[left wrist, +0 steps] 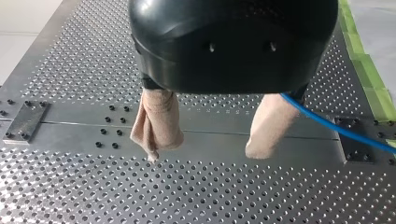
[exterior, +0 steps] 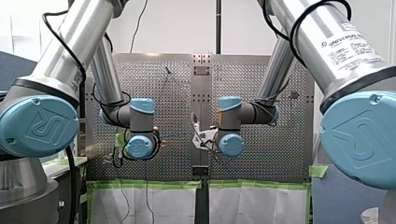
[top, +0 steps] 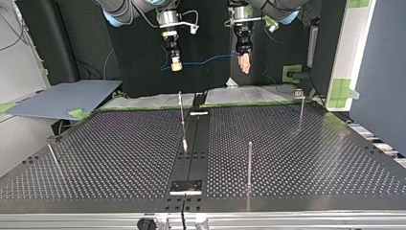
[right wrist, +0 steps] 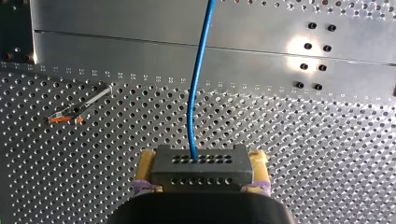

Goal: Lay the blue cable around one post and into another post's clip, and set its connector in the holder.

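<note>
You have the left arm [exterior: 140, 129] and the right arm [exterior: 229, 130] reaching over the perforated counter [exterior: 280, 154], wrists flanking its centre strip [exterior: 201, 93]. Green tape [exterior: 144, 184] lines its near edge.

The thin blue cable [top: 206, 61] hangs in the air, well above the surface [top: 119, 153], with one end going into a grey connector [right wrist: 201, 165] full of little holes, and the thin posts [top: 249, 163] stand upright.

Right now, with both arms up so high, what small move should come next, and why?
Probably lower the blue cable toward a post. The cable hangs between my right gripper, which clamps the connector, and my left gripper, both well above the table, and it goes round no post yet.
</note>
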`<action>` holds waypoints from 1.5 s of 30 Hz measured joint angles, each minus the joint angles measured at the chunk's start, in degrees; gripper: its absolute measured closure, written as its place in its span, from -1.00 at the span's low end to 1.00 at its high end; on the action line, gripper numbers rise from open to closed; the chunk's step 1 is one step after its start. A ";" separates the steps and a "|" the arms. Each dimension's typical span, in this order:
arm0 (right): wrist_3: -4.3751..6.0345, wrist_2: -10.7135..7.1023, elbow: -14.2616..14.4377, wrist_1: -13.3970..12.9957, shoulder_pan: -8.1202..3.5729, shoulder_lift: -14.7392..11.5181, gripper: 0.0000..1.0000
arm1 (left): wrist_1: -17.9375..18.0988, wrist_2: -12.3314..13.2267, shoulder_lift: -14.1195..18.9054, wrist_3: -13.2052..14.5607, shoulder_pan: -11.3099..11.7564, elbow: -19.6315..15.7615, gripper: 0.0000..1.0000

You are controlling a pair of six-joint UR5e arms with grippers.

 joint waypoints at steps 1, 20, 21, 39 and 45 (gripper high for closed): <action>0.00 0.00 0.00 0.00 0.00 0.00 1.00 | 0.00 0.00 0.00 0.00 0.00 0.00 -1.00; 0.26 -0.52 -0.09 2.72 -0.17 1.28 1.00 | -2.50 0.61 -1.47 -0.26 -0.34 0.00 -1.00; 0.26 -0.52 -0.09 2.75 -0.17 1.29 1.00 | -2.51 0.61 -1.47 -0.26 -0.34 0.00 -1.00; 0.27 -0.53 -0.09 2.82 -0.17 1.32 1.00 | -2.55 0.61 -1.49 -0.26 -0.35 0.00 -1.00; 0.27 -0.52 -0.09 2.81 -0.17 1.32 1.00 | -2.55 0.61 -1.49 -0.26 -0.35 0.00 -1.00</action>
